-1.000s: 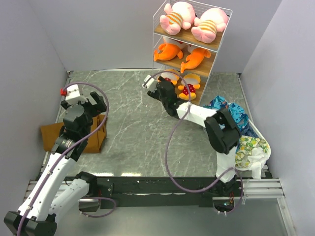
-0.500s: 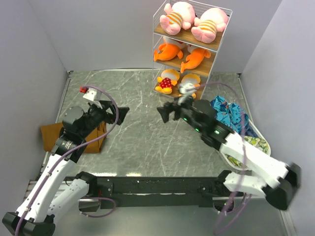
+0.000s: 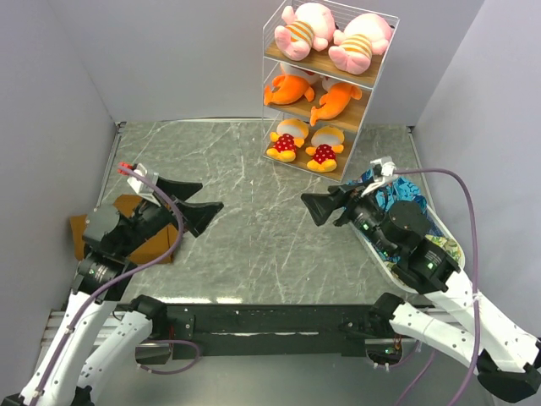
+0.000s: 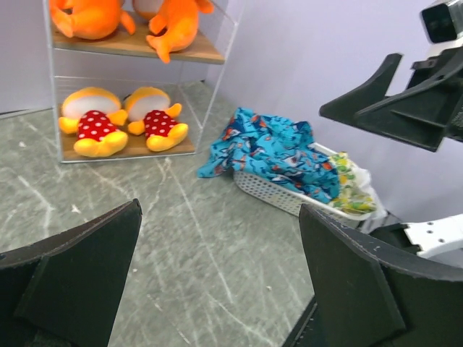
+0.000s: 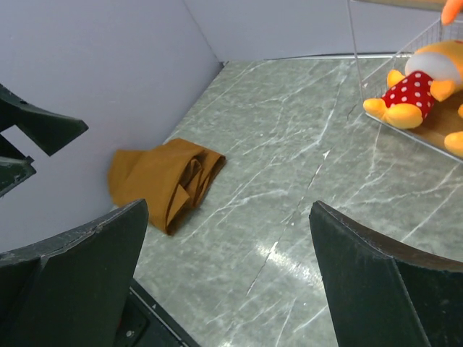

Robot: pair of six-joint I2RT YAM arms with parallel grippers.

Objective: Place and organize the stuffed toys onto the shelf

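The shelf point(image 3: 358, 100) carries all six stuffed toys point(image 3: 306, 27): the pink pair on its top board, the orange pair point(image 3: 292, 87) on its middle board, and the yellow pair point(image 3: 285, 142) on its bottom board. The left gripper point(image 4: 218, 210) and the right gripper point(image 5: 228, 217) hang above the table point(image 3: 237, 161) in front of the shelf, each spread wide.

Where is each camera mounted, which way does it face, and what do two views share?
Top external: above and behind the arms, looking down on the table, shelf, open left gripper and right gripper.
Left wrist: on the left arm, facing the shelf's bottom board and blue cloth; own fingers below.
Right wrist: on the right arm, facing the brown cloth; own fingers below.
Shared: both wrist views show the yellow toys.
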